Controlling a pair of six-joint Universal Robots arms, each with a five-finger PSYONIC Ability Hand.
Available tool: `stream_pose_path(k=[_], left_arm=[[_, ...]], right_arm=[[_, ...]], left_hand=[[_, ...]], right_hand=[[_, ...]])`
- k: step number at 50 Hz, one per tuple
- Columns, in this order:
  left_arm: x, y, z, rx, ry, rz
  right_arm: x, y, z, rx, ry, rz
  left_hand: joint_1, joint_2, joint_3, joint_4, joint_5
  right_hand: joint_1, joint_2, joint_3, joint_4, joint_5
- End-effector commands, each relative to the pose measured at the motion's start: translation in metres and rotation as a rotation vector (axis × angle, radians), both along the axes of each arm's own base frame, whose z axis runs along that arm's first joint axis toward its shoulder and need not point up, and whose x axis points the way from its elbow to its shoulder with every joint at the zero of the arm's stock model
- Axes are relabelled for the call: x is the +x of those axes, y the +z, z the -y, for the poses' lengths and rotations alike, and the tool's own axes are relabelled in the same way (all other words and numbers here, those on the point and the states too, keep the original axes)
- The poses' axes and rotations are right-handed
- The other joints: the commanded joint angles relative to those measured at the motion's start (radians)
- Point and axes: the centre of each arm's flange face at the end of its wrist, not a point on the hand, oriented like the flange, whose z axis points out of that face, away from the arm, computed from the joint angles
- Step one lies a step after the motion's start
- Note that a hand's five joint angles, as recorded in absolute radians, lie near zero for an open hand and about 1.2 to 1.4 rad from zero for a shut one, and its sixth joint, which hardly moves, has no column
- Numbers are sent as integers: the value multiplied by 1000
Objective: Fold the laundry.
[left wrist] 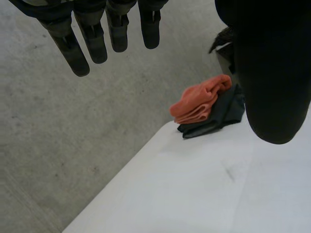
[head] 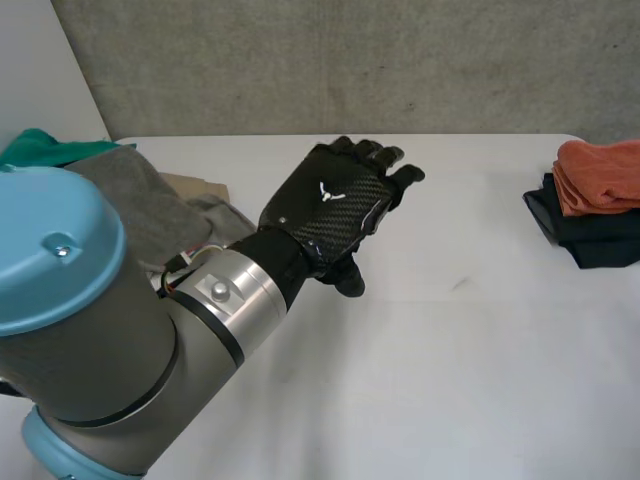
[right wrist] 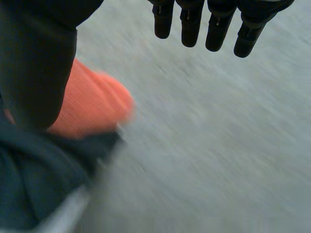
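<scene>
The left arm [head: 70, 330], a grey joint under a light-blue cap, reaches from the near left corner of the table [head: 450, 380] out over its middle. It ends in the left hand [head: 335, 205], held above the bare top with its back upward, fingers straight and thumb apart, holding nothing. The unfolded laundry [head: 150, 215] lies heaped at the far left corner, well apart from that hand. It is made up of a grey piece [head: 120, 190], a green piece [head: 40, 148] behind it and a beige piece [head: 195, 188] at its side, all overlapping. I judge it soft, light and limp. It will sag and slide rather than keep its shape, and lifting 1 piece may drag its neighbours, so the best hold looks like a pinch on a free edge or corner of the grey piece. At the right edge sit 2 folded items, an orange piece [head: 600, 172] on a dark piece [head: 595, 240]. The right hand [right wrist: 190, 24] is moving fast just beside that stack, fingers straight, thumb spread, also empty.
</scene>
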Motion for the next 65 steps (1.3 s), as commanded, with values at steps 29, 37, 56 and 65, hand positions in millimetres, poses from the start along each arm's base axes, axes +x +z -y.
stream_pose_path(k=[29,37,56,65], left_arm=[[159,-82,268,-195,539,270],[162,-128,293,-177,542,332],[60,-4,184,-231,408,27],[-15,-5,85,17,115,-182]], right_arm=[[307,10,-203,-60,676,-178],[305,-16,-208,58,651,-227],[291,22,-201,-49,493,-232],[285,33,-202,-69,441,-201]], left_hand=[[179,190,183,191,180],[531,542,534,543,532],[1171,1182,1175,1183,1172],[1171,1182,1175,1183,1172]], right_hand=[[-60,-45,-45,-47,-47],[-60,-45,-45,-47,-47],[-60,-45,-45,-47,-47],[-60,-45,-45,-47,-47]])
